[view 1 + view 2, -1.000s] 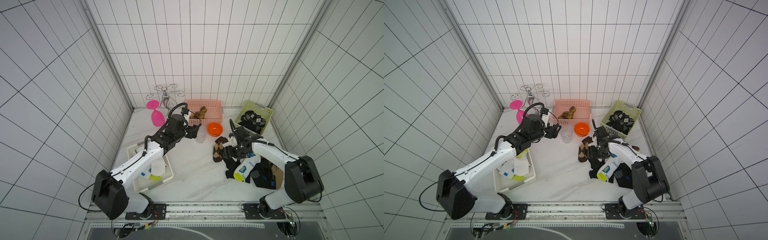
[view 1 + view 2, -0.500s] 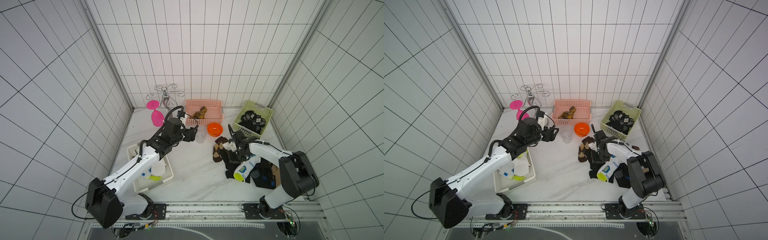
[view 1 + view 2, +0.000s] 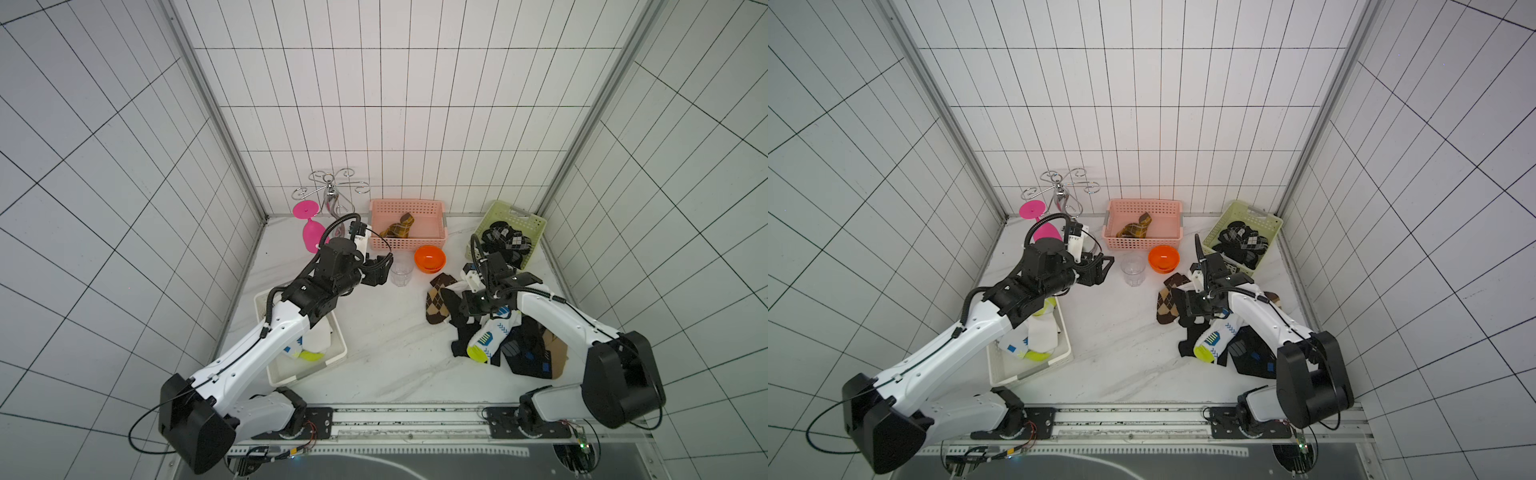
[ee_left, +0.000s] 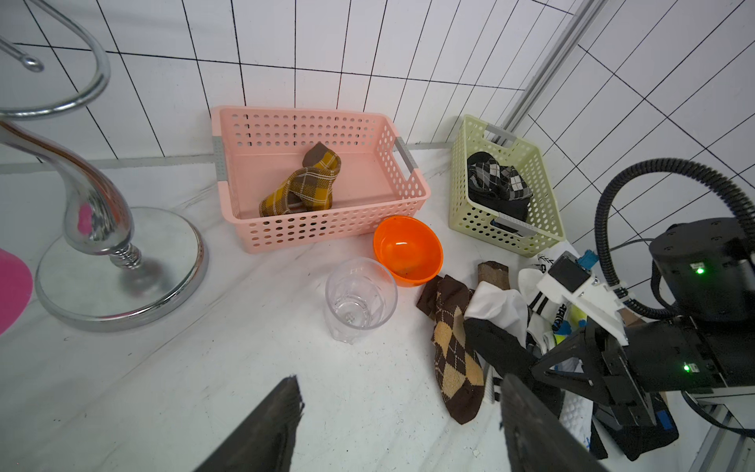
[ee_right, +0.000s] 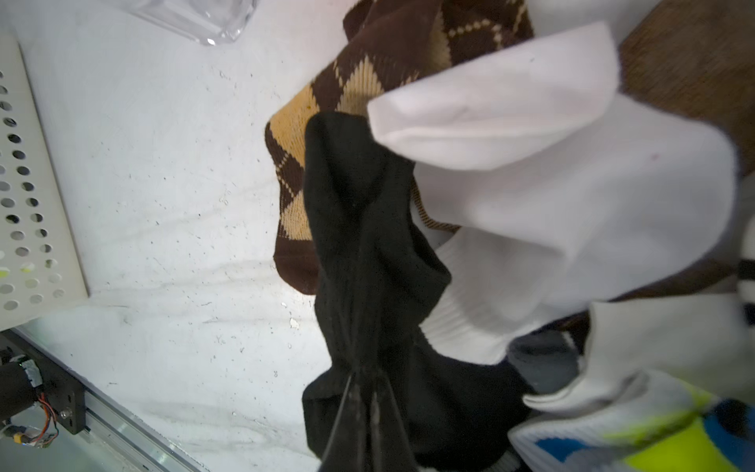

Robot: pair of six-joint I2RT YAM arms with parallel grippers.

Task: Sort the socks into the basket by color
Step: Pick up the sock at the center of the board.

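Green basket, black argyle socks inside, beyond right gripper: my drop target. Sock pile under gripper. Gripper clamped on black sock. White sock drapes against it, so I lift slow, straight up, let it slide off. Left gripper wide, empty.

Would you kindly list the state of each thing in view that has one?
left tool, open, empty
right tool, shut on black sock
pink basket, holds one plaid sock
green basket, holds dark socks
white bin, holds white socks
cup, upright, empty
bowl, upright, empty
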